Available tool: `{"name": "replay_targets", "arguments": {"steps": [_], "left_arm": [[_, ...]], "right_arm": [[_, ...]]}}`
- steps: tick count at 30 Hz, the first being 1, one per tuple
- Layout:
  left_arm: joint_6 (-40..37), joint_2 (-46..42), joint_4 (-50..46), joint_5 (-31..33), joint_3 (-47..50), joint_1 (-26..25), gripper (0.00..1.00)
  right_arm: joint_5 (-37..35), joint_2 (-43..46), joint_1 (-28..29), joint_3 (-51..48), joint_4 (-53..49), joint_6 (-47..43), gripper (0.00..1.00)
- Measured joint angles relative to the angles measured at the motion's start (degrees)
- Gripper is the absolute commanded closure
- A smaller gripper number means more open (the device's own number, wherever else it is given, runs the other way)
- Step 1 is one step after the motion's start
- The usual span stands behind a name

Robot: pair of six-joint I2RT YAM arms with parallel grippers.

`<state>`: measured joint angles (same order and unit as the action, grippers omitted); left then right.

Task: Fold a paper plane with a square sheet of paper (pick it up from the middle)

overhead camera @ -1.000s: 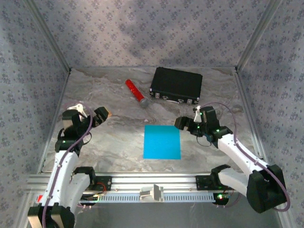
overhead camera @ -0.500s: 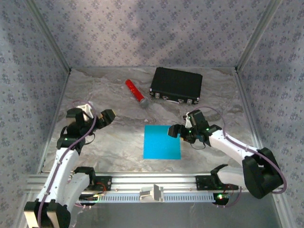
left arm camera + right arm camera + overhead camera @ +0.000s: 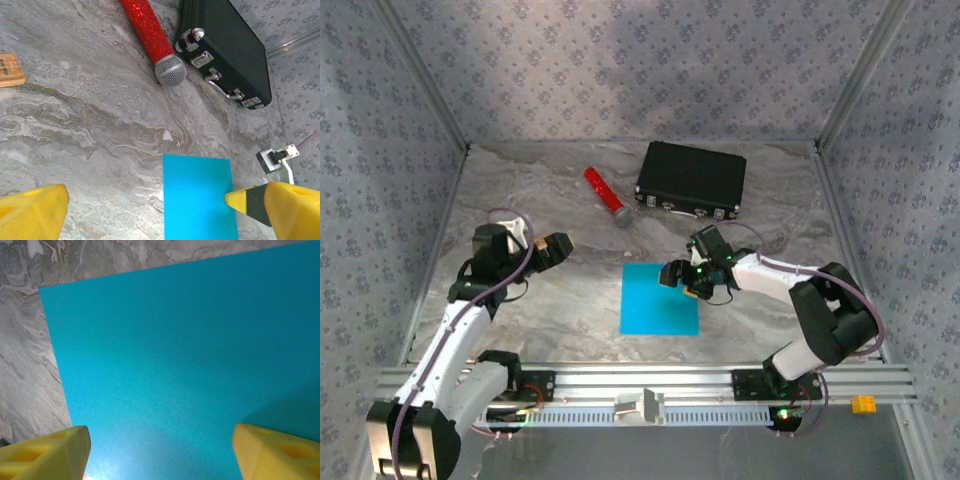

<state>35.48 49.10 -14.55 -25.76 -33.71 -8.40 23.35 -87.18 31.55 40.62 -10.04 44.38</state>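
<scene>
The square sheet of paper (image 3: 658,300) lies flat and unfolded on the marble table, bright cyan-blue. My right gripper (image 3: 677,274) hovers over the sheet's upper right part, open. In the right wrist view the sheet (image 3: 180,355) spreads under its jaws (image 3: 162,455), with one yellow fingertip (image 3: 47,452) on each side and nothing held. My left gripper (image 3: 556,250) stands open to the left of the sheet, apart from it. From the left wrist the sheet (image 3: 197,195) lies ahead between the spread jaws (image 3: 150,215). The paper plane is out of view.
A red microphone (image 3: 607,197) and a black case (image 3: 691,180) lie at the back, beyond the sheet. A small wooden block (image 3: 10,70) sits below the left gripper. Patterned walls close three sides; an aluminium rail (image 3: 640,385) runs along the front.
The right gripper has moved left, from beside the sheet to over its upper right part. The left gripper has shifted right, toward the sheet. The sheet has not moved.
</scene>
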Motion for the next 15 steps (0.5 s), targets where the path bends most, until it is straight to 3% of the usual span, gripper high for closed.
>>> {"name": "replay_targets", "arguments": {"steps": [10,15], "left_arm": [[1.9,4.5,2.0,1.2,0.2,-3.9,0.06],[2.7,9.6,1.6,4.5,-2.0,-8.7,0.19]], "right_arm": [[1.1,-5.0,1.4,1.2,10.6,11.4,0.26],[2.4,-8.0,2.3,3.9,13.2,13.7,0.25]]}}
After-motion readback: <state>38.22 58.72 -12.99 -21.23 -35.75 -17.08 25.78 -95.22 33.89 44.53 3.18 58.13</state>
